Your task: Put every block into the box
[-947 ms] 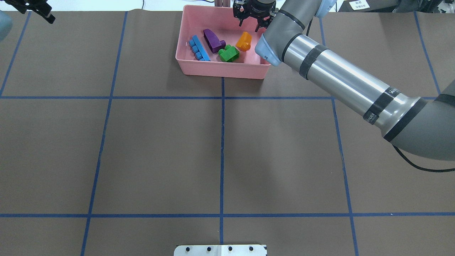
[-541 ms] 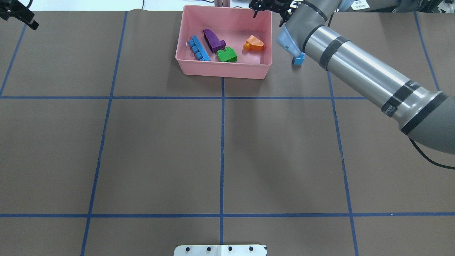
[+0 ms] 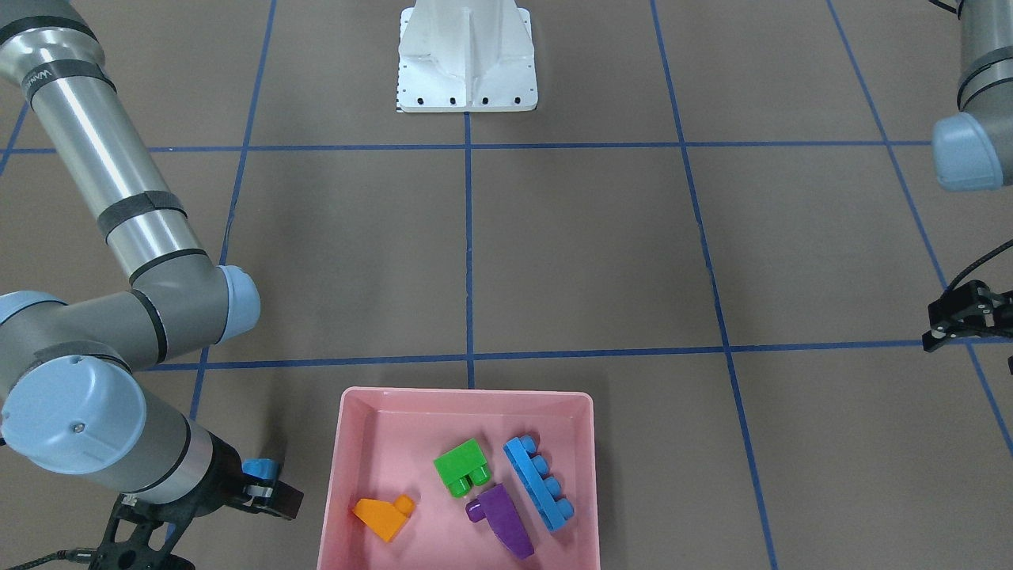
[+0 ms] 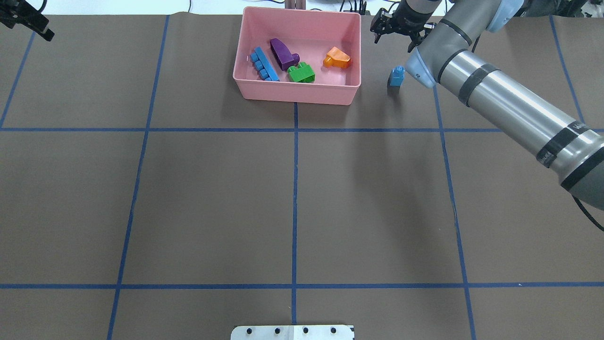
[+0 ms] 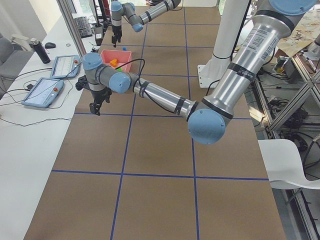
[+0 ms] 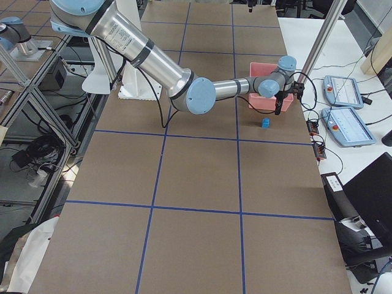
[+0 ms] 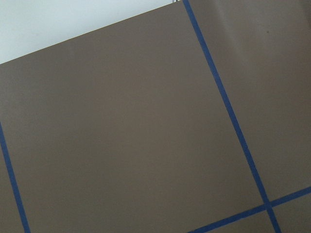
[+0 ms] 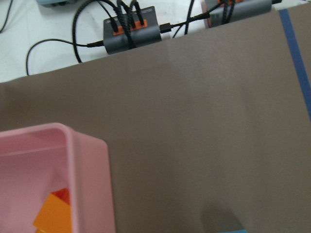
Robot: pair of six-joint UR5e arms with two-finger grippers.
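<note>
The pink box (image 4: 297, 97) stands at the table's far middle. In it lie the long blue block (image 4: 264, 64), the purple block (image 4: 283, 53), the green block (image 4: 301, 73) and the orange block (image 4: 337, 58). The tiny blue block (image 4: 397, 76) stands on the table just right of the box. My right gripper (image 4: 394, 41) is open and empty, above the table beyond the tiny blue block and right of the box's wall. My left gripper (image 4: 35, 26) is open and empty at the far left corner. The right wrist view shows the box corner (image 8: 87, 145) and the orange block (image 8: 53, 213).
The white robot base (image 4: 292, 332) sits at the near edge. A black cable hub (image 8: 131, 29) lies just past the table's far edge. Blue tape lines grid the brown table. Two tablets (image 6: 352, 125) lie on the side bench.
My right gripper moved from over the box to the right, past its right wall. The orange block dropped and now lies in the box. The tiny blue block has come into view.
</note>
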